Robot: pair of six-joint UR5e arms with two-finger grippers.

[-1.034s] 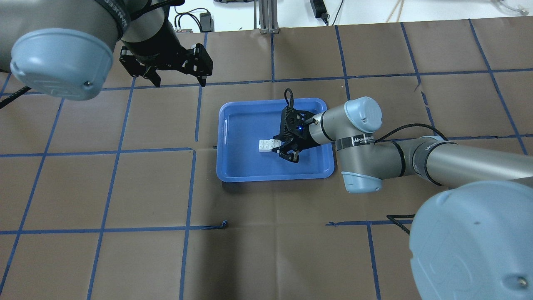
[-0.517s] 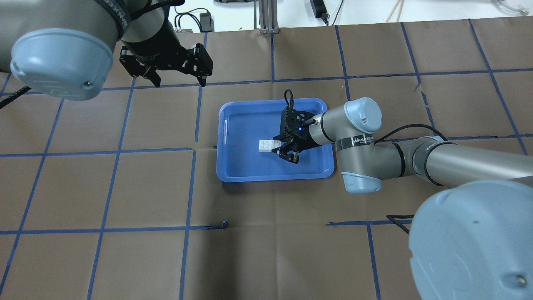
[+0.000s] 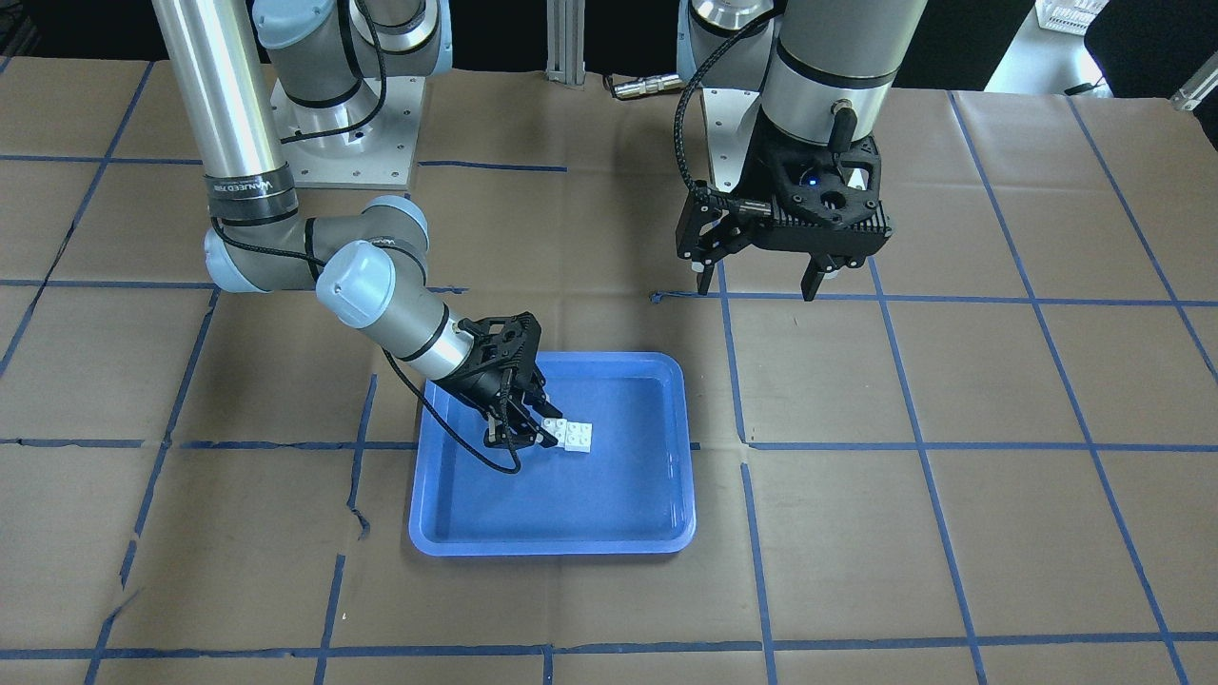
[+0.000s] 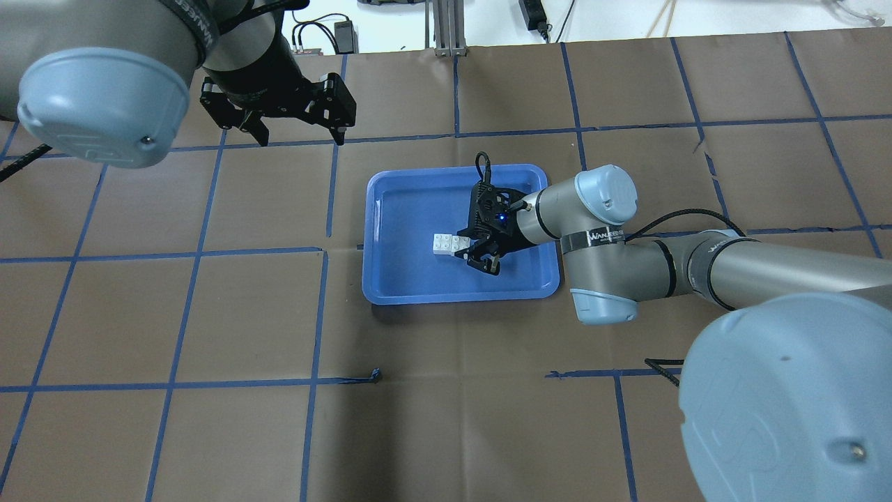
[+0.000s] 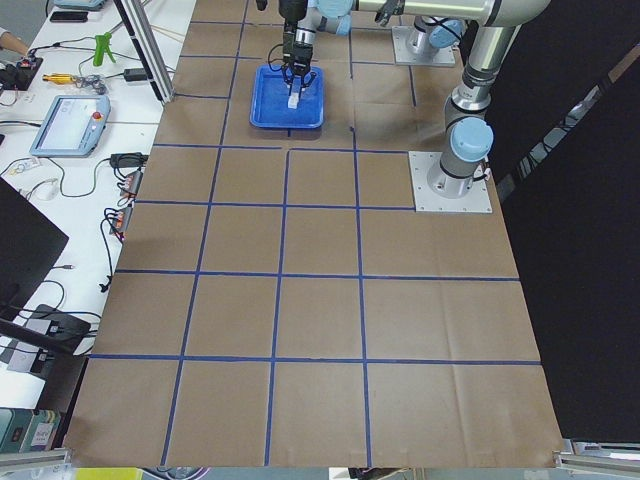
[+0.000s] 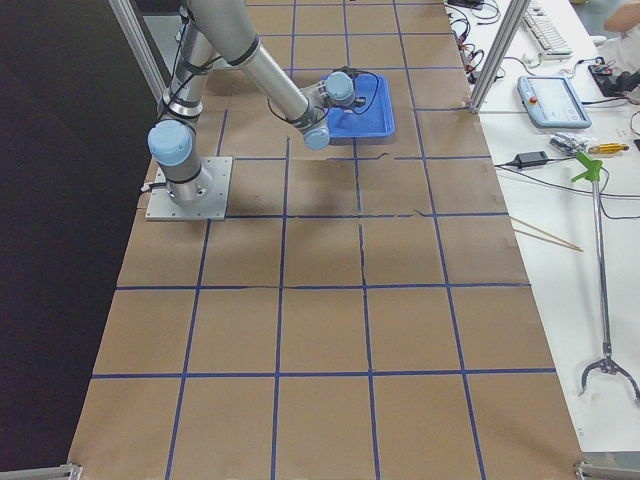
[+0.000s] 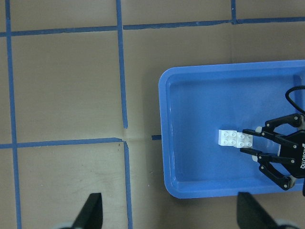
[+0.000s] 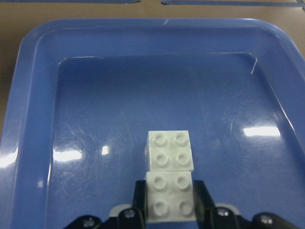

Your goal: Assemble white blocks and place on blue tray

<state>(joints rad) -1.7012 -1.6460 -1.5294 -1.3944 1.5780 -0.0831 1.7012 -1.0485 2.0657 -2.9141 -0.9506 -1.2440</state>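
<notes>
Two white blocks (image 4: 448, 244), joined end to end with studs up, lie low in the middle of the blue tray (image 4: 404, 209). My right gripper (image 4: 463, 246) reaches in from the tray's right side and is shut on the near block (image 8: 169, 198); the far block (image 8: 170, 150) sticks out in front of it. The pair also shows in the front view (image 3: 568, 435) and in the left wrist view (image 7: 234, 138). My left gripper (image 4: 300, 132) hangs open and empty above the table, beyond the tray's far left corner.
The table is covered in brown paper with a grid of blue tape (image 4: 320, 314). The right arm's wrist (image 4: 603, 244) hangs just past the tray's right rim. Cables and a metal post (image 4: 446, 28) lie beyond the far edge.
The right arm has hardly moved, its gripper and the blocks still in the same place. The left arm has not moved.
</notes>
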